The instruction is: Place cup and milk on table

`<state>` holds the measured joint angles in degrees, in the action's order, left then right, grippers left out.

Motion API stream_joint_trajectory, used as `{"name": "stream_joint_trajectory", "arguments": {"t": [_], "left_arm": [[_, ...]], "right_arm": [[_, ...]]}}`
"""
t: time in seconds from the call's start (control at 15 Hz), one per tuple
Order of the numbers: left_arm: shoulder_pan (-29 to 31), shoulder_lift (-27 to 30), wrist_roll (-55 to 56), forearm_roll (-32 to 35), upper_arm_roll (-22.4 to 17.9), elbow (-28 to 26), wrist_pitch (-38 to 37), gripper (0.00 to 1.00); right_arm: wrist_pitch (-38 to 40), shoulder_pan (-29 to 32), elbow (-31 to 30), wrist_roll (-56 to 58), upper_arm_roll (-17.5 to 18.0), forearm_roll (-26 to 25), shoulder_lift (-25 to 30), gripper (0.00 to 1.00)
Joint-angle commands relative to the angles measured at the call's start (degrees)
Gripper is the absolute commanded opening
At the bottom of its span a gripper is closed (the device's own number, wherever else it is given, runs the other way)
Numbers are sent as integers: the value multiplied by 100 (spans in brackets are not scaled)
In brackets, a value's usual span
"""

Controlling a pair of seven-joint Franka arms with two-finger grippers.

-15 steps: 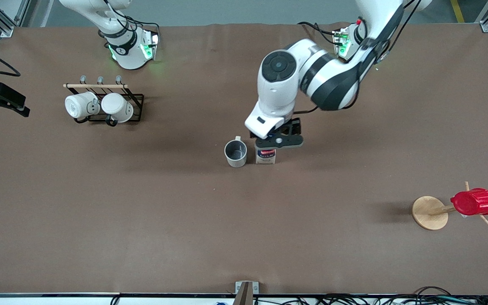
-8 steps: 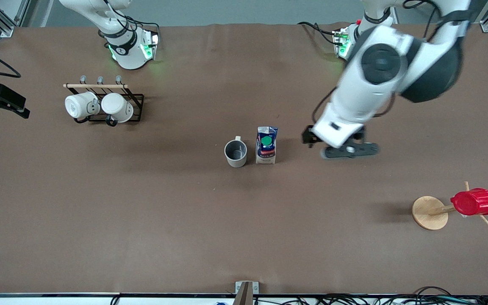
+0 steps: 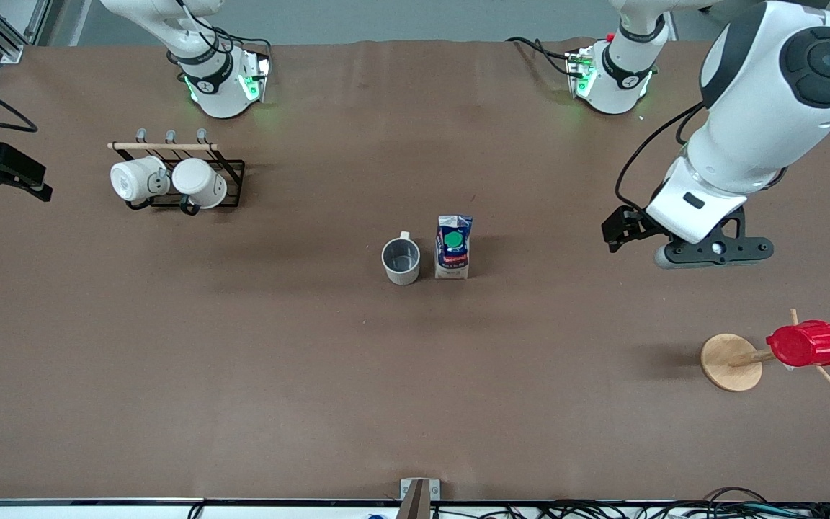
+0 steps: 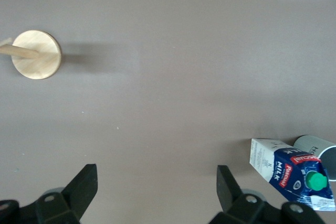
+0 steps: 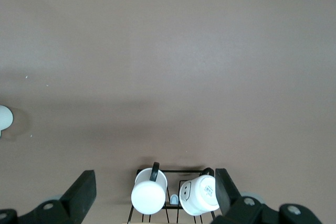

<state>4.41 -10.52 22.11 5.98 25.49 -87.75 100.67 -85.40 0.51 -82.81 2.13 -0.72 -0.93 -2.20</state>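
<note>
Spread under everything, the plain brown table (image 3: 242,375). Over its bare stretch toward the left arm's end, well apart from the carton, the left gripper (image 3: 714,252) up in the air — fingers (image 4: 84,184) spread wide in the left wrist view, nothing between them. At the edge of the front view and showing in its own wrist view, the right gripper (image 5: 155,195) waiting above the table over the mug rack, fingers (image 5: 84,187) likewise wide apart and empty. Near the right arm's end, a black wire rack (image 3: 231,184) hung with two bright white mugs (image 3: 170,180). Toward the left arm's end and nearer the front camera, a wooden peg stand (image 3: 730,362) carrying a red ribbed cup (image 3: 806,344). At mid-table, upright on the brown surface, the milk (image 3: 452,247) — green cap on top. Just beside it, toward the right arm's end, the cup (image 3: 401,261), upright, grey inside showing.
</note>
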Motion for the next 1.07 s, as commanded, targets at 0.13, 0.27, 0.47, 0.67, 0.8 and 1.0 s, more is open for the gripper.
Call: {"name": "stream_joint_trajectory", "arguments": {"t": [0.13,0.27,0.47,0.67,0.8,1.0], "left_arm": [[-334,497,-1092,-368,-1008,-242,-267,100],[-703,699,-1585,-527,-1720,-418,-267,100],[-740,893,-1955,-650,-2100,-524,-267,100],[-731,1499,-1973,-695,-2267,-1129,-232,100],[-827,1483,-1982,-782,-2460,-1105,-240,100],[-951,1369,-1982,-774,-2540,-1043,-258,100]], "right_arm": [[59,63,10,-160,55,-3,-8,100],[59,106,2,-151,46,-3,-17,100],[59,124,10,-151,55,-3,-17,100],[59,124,2,-151,46,-3,-17,100],[59,124,2,-151,46,-3,-17,100],[59,124,2,-151,46,-3,-17,100]]}}
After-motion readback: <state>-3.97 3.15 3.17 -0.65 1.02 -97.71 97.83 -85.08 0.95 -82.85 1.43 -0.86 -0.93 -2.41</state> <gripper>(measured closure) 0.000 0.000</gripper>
